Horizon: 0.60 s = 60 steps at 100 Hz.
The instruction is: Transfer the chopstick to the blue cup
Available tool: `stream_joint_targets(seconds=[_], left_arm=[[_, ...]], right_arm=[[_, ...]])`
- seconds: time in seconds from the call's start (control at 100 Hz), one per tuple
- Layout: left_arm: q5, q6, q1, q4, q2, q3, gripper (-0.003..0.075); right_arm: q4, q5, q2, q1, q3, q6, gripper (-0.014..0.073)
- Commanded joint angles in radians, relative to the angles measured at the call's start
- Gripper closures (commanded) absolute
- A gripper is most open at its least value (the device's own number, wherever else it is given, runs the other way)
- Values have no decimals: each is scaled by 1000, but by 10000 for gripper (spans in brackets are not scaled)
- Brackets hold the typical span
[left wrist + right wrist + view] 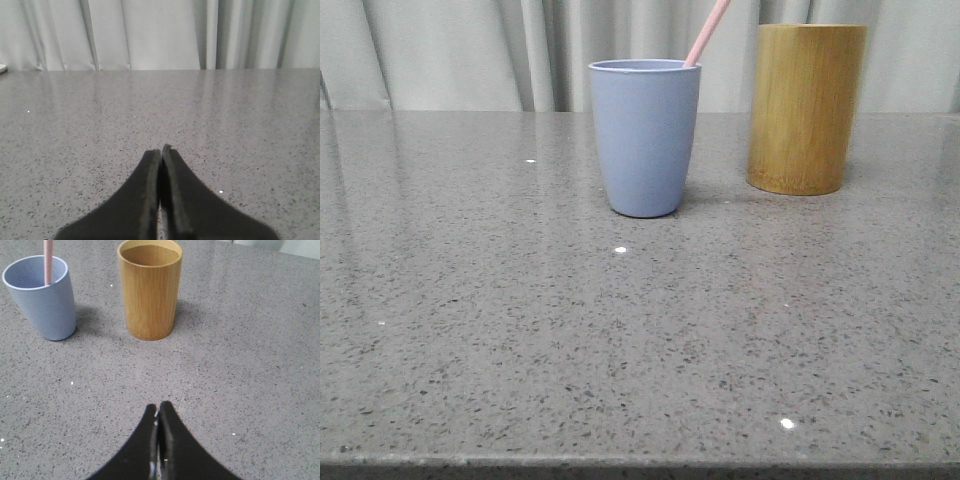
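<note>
The pale grey-blue cup [645,135] stands upright near the middle of the grey stone table, and a pink chopstick [707,32] leans out of it toward the right. The right wrist view shows the same blue cup [42,300] with the chopstick [48,260] standing inside. My right gripper [158,407] is shut with nothing in it, low over the table and well short of both cups. My left gripper [161,151] is also shut and empty, over bare table with no cup in its view. Neither gripper appears in the front view.
A tan bamboo holder [805,108] stands upright to the right of the blue cup and slightly farther back; its inside [150,255] looks empty. Pale curtains [460,50] hang behind the table. The table's front edge [640,465] runs along the bottom.
</note>
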Motion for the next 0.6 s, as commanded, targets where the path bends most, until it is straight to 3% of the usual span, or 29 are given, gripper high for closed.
stream_joint_targets(seconds=[0.0,0.17,0.59], left_arm=[[-136,3,3,-12,-33,-1,739],[-243,3,3,-12,-33,52,739],[-234,3,3,-6,-33,52,739]], right_arm=[[2,-64,3,-7,-25,-4,662],[2,-64,3,-7,-25,-4,662],[2,-64,3,-7,-25,-4,662]])
